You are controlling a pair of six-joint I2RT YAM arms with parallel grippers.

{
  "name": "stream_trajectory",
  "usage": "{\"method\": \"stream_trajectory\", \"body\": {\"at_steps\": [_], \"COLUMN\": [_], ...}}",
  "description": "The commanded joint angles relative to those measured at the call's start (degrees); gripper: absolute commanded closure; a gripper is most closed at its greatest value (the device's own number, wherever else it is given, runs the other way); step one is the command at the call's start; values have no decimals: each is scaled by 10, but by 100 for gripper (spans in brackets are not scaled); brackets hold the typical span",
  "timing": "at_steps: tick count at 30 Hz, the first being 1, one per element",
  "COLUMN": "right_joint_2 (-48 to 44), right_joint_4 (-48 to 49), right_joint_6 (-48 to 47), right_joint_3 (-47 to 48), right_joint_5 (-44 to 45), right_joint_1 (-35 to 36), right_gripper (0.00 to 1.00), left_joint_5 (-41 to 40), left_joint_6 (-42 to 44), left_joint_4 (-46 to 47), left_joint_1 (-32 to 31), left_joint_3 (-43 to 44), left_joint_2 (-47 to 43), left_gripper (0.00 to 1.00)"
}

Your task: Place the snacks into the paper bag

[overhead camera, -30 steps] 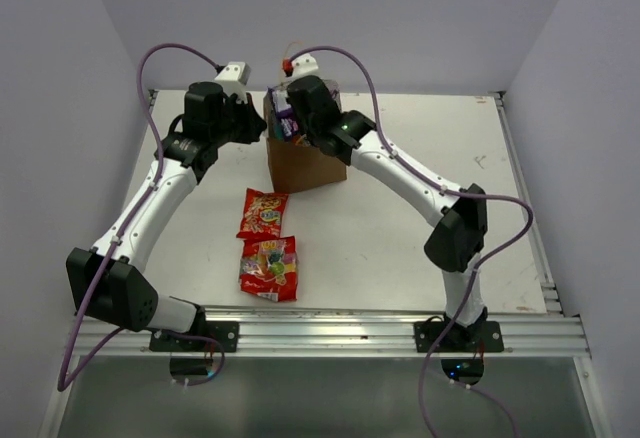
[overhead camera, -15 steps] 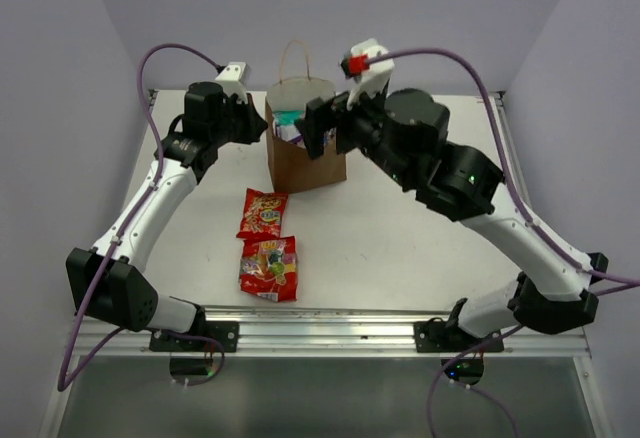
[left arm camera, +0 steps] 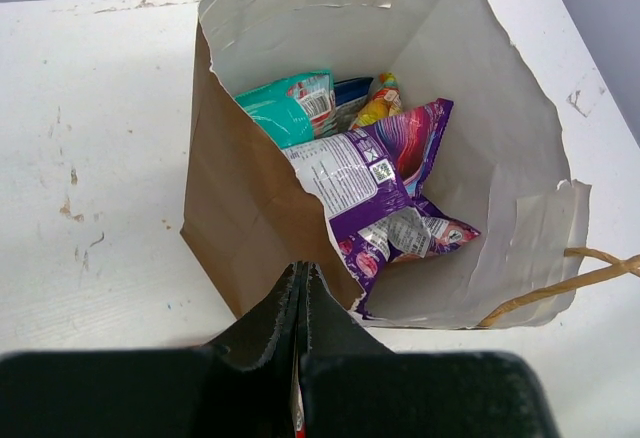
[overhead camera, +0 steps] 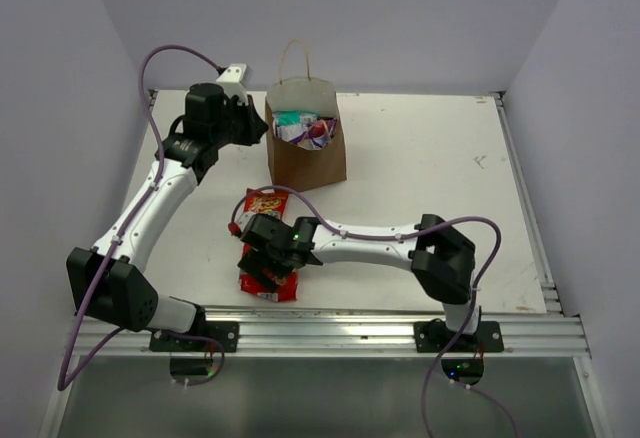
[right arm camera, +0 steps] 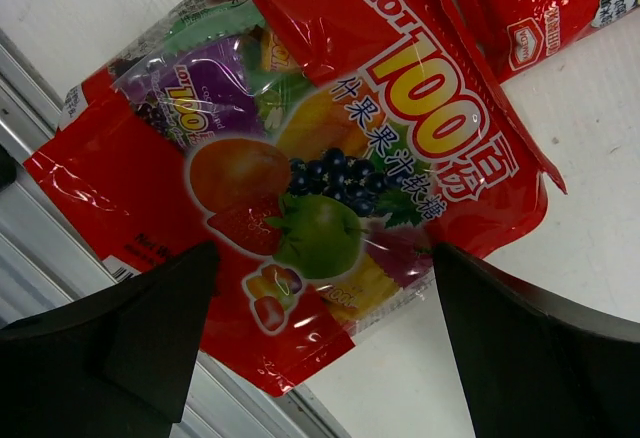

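Red glossy fruit-candy packet (right arm camera: 300,178): flat on white table (overhead camera: 420,158), well apart from paper bag (overhead camera: 305,163) on its arm-base side, directly beneath right gripper (right arm camera: 322,253), whose fingers are spread wide astride it, nothing held; packet edges skewed to the finger line. Second red packet (overhead camera: 262,210) just bagward; metal rail (overhead camera: 350,318) close on the opposite side. Left gripper (left arm camera: 300,293) shut and empty beside the bag, bag mouth open; right arm nearer
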Motion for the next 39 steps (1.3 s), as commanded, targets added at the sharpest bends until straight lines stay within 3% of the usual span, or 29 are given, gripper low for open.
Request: {"method": "stream_trajectory", "body": {"at_steps": [1,11,13,14,15,16,17,21,25,26,27,29,30,32,33,34,35,37,39], "right_joint_2": [-10,99,118,120,119,110,101,7,-80,-88,-88,-61,-14,4,-37,-75,-108,-177,-190], "right_joint_4": [11,2,-3,-5,-5,-5,-5,-27,-202,-232,-262,-365,-398,-427,-401,-309,-250,-93,-19], "right_joint_6": [0,-35,-43,-45,-40,-38,-30,-5,2,1,-9,-23,-44,-65,-83,-94,-107,-131,-150], "right_joint_3": [20,8,3,-1,-15,-28,-39,-55,121,176,303,461,632,737,701,645,520,430,370], "right_joint_5": [-22,-46,-43,-40,-38,-39,-29,41,140,156,171,217,228,268,276,288,304,325,303], "right_joint_1": [-3,-9,-9,-10,-9,-9,-9,-13,-13,-13,-14,-15,-17,-28,-35,-49,-55,-92,-151], "right_gripper": [6,9,16,31,65,88,100,100,100,100,100,100,100,100,100,100,100,100,100], "left_joint_5": [7,5,3,3,2,2,1,2,4,4,3,2,2,2,1,0,-1,-4,-2], "left_joint_6": [5,5,6,7,7,8,8,8,7,8,8,8,8,8,10,10,11,12,11], "left_joint_4": [3,6,4,4,4,3,3,5,6,6,5,5,5,6,5,3,2,-1,-1], "left_joint_1": [4,4,5,4,4,4,5,5,5,5,5,5,5,5,5,5,5,5,5], "left_joint_3": [-3,-4,-3,-3,-3,-2,-2,0,2,2,1,-1,-1,1,1,4,5,5,6], "left_joint_2": [-15,-22,-24,-25,-26,-27,-27,-26,-26,-27,-29,-30,-30,-30,-30,-29,-30,-30,-30], "left_gripper": [100,100,100,100,100,100,100,100,100,100,100,100,100,100,100,100,100,100,100]}}
